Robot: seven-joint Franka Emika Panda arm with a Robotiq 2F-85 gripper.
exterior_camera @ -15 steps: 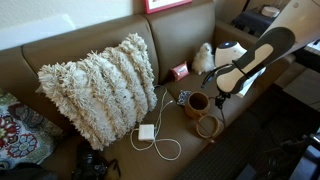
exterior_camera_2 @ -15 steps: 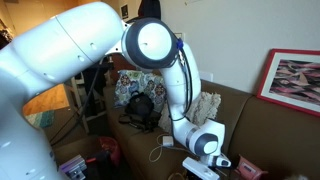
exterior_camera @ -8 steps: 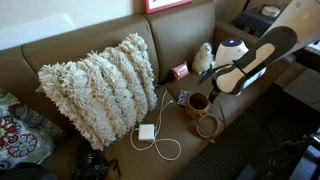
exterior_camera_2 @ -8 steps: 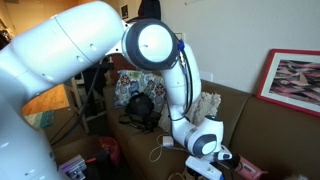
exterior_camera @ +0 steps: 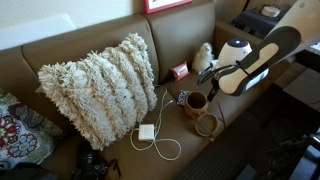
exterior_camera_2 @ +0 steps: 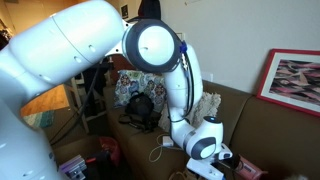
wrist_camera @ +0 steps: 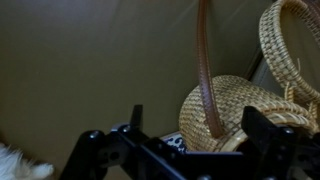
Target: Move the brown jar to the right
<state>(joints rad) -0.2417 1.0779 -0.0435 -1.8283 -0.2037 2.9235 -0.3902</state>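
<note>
Although the dark two-fingered claw (exterior_camera: 208, 77) on the white robot arm (exterior_camera: 262, 55) hangs just above it, the small, squat, woven reddish-brown jar (exterior_camera: 197, 101) stands untouched on the brown leather sofa-seat counter (exterior_camera: 115, 158). A round woven straw ring (exterior_camera: 208, 125) sits just beside it, toward the front edge. A white charger block (exterior_camera: 146, 132) with its looping cable lies near on the other side, before a shaggy cream pillow (exterior_camera: 100, 85). A white fluffy toy (exterior_camera: 203, 57) leans against the backrest behind the arm.

From the wrist view, the claw (wrist_camera: 182, 140) is spread wide: its dark fingers (wrist_camera: 98, 148) stand well apart with nothing between them. Beyond them lie the woven jar (wrist_camera: 240, 110) and a thin brown strap (wrist_camera: 205, 70).

By this evidence, none of the task is done. The claw is near but not yet lined up around the jar. What remains is to lower it over the jar, close on it, lift it, carry it rightward, and set it down.
</note>
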